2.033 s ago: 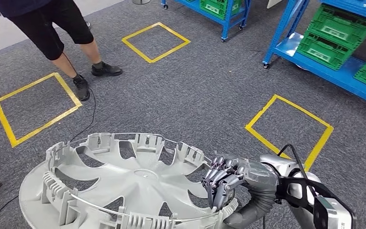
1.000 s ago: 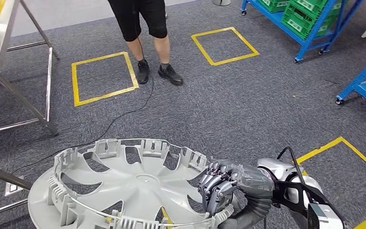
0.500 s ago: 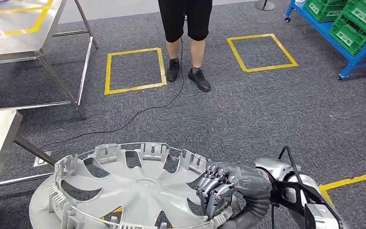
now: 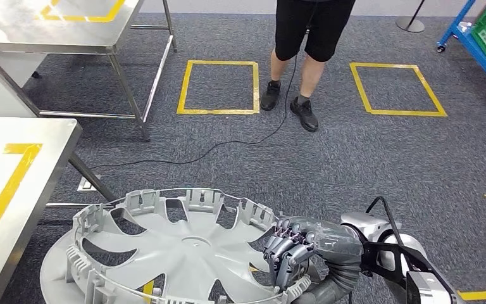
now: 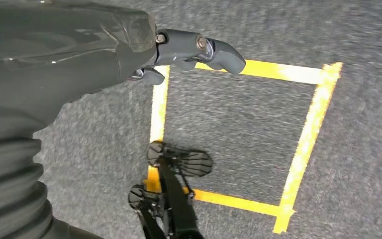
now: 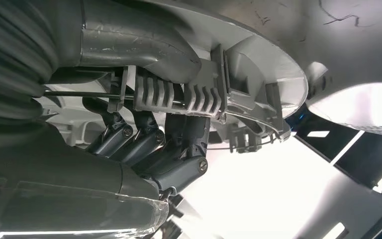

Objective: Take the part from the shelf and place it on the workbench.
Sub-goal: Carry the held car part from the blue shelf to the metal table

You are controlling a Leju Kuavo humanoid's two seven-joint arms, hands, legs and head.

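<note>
1. Hubcap, grey and spoked, fills the lower left of the head view, inner face up, held out over the carpet.
2. Right hand grips its rim at the lower middle of the frame: fingers hooked over the edge onto the inner face. In the right wrist view the fingers are clamped on the ribbed clips of the rim, thumb pressed on the other side.
3. Left hand hangs over the carpet in the left wrist view; it holds nothing. Its thumb sticks out, and its other fingers reach out straight, so the hand is open.
4. Compared with half a second ago the whole head view has swung: the camera turned, the grip on the hubcap unchanged.
5. Near steel bench now takes up more of the left edge, with a yellow stripe on its top; a second bench sits at upper left.
6. Person in black shorts now stands at upper middle, between two yellow floor squares, a black cable trailing from the feet.
7. Blue shelf with green crates has slid to the upper right corner.
</note>
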